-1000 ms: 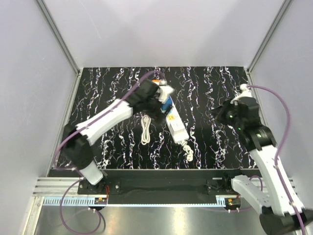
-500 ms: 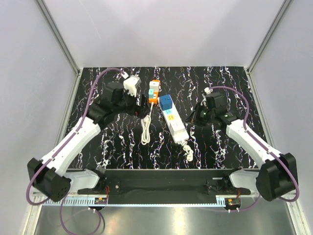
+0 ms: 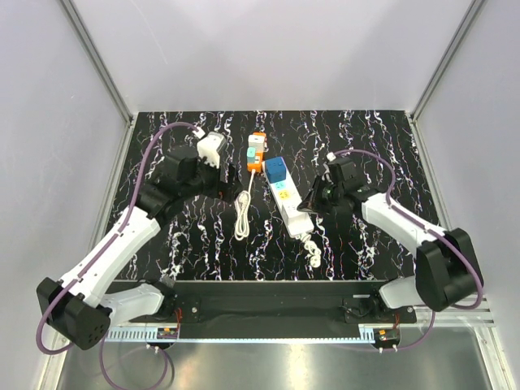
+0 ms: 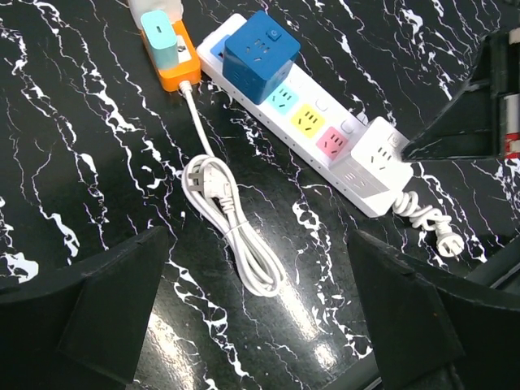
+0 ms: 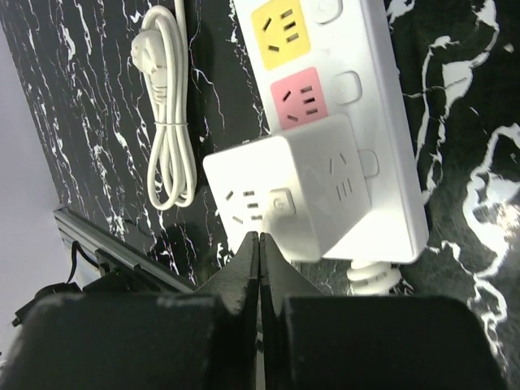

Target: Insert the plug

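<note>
The blue cube plug (image 3: 276,170) sits on the far end of the white power strip (image 3: 292,208); in the left wrist view the plug (image 4: 260,45) stands over the socket next to the strip's (image 4: 345,169) end one. My left gripper (image 3: 226,175) is open and empty, back from the plug and above the table (image 4: 260,321). My right gripper (image 3: 307,206) is shut and empty. Its tips (image 5: 259,237) are right at the white cube adapter (image 5: 284,195) on the strip's near end (image 5: 390,162).
An orange-and-white plug (image 3: 256,149) lies left of the blue plug, its white cable coiled (image 3: 242,215) beside the strip. The strip's own short coiled cord and plug (image 3: 311,253) lie near the front edge. Grey walls enclose the black marbled table.
My left gripper has pulled back left from the blue plug; the plug still stands on the strip. My right arm has swung in to the strip's near end.
</note>
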